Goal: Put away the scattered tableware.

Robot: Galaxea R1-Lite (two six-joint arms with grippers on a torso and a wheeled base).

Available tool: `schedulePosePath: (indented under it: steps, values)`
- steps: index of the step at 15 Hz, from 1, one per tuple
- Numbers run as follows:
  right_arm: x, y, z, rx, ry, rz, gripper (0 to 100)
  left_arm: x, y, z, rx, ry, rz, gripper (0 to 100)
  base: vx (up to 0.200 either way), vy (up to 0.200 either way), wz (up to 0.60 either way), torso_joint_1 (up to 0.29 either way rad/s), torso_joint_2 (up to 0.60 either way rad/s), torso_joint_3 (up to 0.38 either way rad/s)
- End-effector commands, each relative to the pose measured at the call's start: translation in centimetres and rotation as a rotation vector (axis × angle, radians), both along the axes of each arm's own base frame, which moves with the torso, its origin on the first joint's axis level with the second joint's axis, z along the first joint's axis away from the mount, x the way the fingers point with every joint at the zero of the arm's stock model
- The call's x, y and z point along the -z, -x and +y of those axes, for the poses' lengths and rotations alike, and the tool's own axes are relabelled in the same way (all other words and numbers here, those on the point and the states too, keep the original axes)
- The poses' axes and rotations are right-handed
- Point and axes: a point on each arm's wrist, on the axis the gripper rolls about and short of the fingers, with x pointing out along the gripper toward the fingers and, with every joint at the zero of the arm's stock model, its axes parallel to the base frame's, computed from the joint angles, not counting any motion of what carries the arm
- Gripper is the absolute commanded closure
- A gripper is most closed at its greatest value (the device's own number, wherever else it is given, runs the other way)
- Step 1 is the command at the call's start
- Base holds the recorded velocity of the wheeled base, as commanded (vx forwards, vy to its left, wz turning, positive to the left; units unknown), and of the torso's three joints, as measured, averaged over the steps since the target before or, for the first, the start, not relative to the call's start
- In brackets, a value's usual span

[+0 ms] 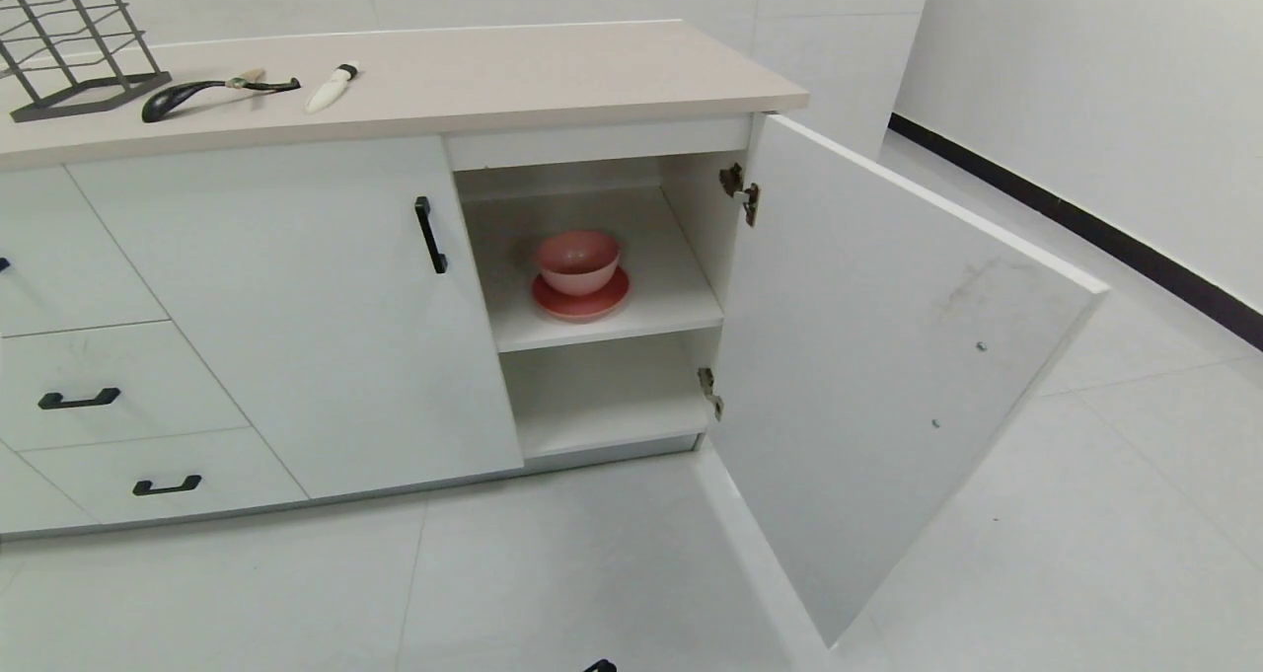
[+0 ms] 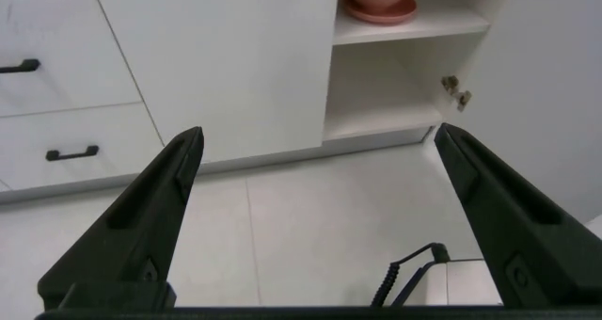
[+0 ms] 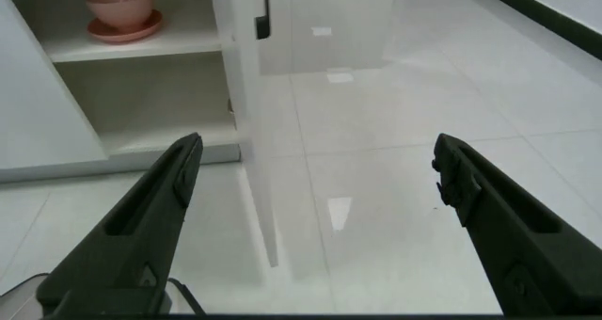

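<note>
- Step in hand: the pink bowl (image 1: pixel 578 261) sits nested on the red plate (image 1: pixel 580 300) on the upper shelf (image 1: pixel 681 309) of the open cabinet, so that pair looks stowed. The job reads as partly done.
- Left to put away, by my judgement: the black ladle (image 1: pixel 187 95) and the white utensil with a dark end (image 1: pixel 331 88). They lie near each other on the surface (image 1: pixel 513 70), well above and far from either hand.
- The left hand (image 2: pixel 317 132) is spread wide and empty, low over the floor. The shelf with the bowl and plate is ahead of it and higher up.
- The right hand (image 3: pixel 317 141) is also wide and empty, over the floor. The free edge of the open cabinet door (image 1: pixel 868 356) stands ahead of it.
- Next move likely calls for raising a hand to the surface and narrowing it on the ladle's thin handle; alternatively, the door wants swinging shut.
- In the way: the open door juts far out into the floor space on the right hand's side.
- Around: a wire rack (image 1: pixel 79 31) stands just beside the ladle, and a closed door with a black handle (image 1: pixel 431 235) and drawers (image 1: pixel 79 398) flank the opening.
</note>
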Motion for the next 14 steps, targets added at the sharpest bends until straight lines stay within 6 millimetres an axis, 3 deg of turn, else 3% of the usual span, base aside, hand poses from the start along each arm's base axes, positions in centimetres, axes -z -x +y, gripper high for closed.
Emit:
schedulePosePath:
  steps: [1,2,3,14]
  values:
    - [-0.01,-0.01,0.00,0.000,0.001,0.001,0,-0.01,-0.01,0.00,0.000,0.001,0.002,0,0.000,-0.200,0.00,0.007,0.00,0.002]
    - [-0.01,-0.01,0.00,0.000,0.001,0.001,0,0.00,0.00,0.00,0.000,0.001,0.000,0,0.000,-0.200,0.00,-0.002,0.00,0.007]
    - [-0.01,-0.01,0.00,0.000,0.001,0.001,100,-0.01,-0.01,0.00,0.000,0.001,0.002,0,0.000,-0.200,0.00,0.002,0.00,0.002]
    - [-0.02,-0.01,0.00,0.000,-0.001,0.000,100,-0.01,-0.02,0.01,-0.006,0.005,0.002,0,-0.018,0.000,0.00,0.000,0.00,0.001]
